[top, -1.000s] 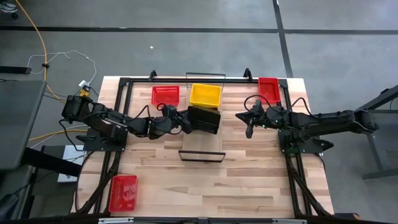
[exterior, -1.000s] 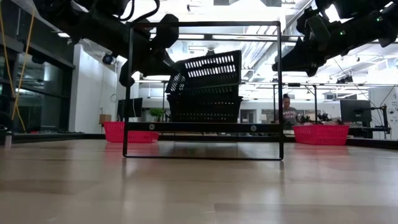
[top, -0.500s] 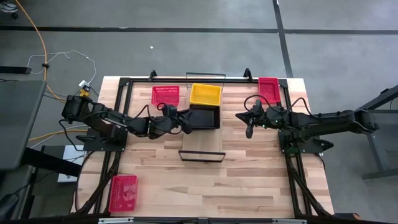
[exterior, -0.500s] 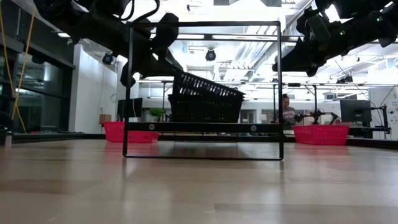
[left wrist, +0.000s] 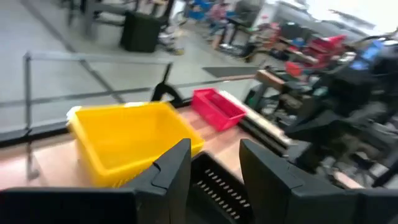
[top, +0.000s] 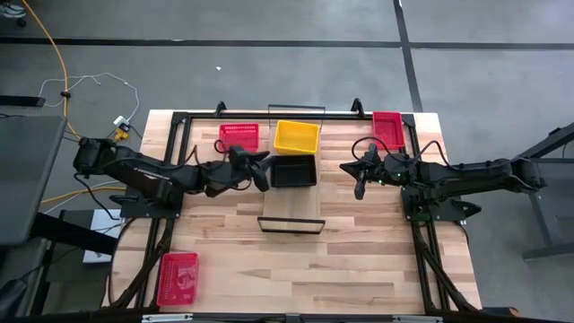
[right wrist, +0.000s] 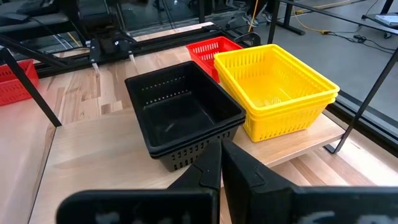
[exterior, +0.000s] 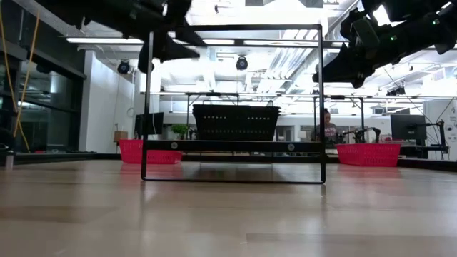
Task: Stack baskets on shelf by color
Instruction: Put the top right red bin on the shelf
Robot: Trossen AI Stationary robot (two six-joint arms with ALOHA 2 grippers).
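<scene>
Two black baskets (top: 294,170) (right wrist: 183,115) sit nested and level on the shelf (top: 291,205) (exterior: 235,145), next to a yellow stack (top: 297,136) (right wrist: 277,87) at the shelf's far end. My left gripper (top: 263,170) (left wrist: 214,149) stands open just left of the black stack and above its rim, holding nothing. My right gripper (top: 359,187) (right wrist: 221,149) hangs shut to the right of the shelf, facing the black stack, clear of it.
Single red baskets lie on the table at the far left (top: 239,137), the far right (top: 388,127) and the near left corner (top: 178,277). Black wire frames (exterior: 150,107) stand at the shelf's short ends. Bare tabletop spreads in front of the shelf.
The upper black basket was held tilted steeply by my left gripper. It has dropped flat into the black basket under it and now sits level. My left gripper has let go and risen, still beside the black stack.
</scene>
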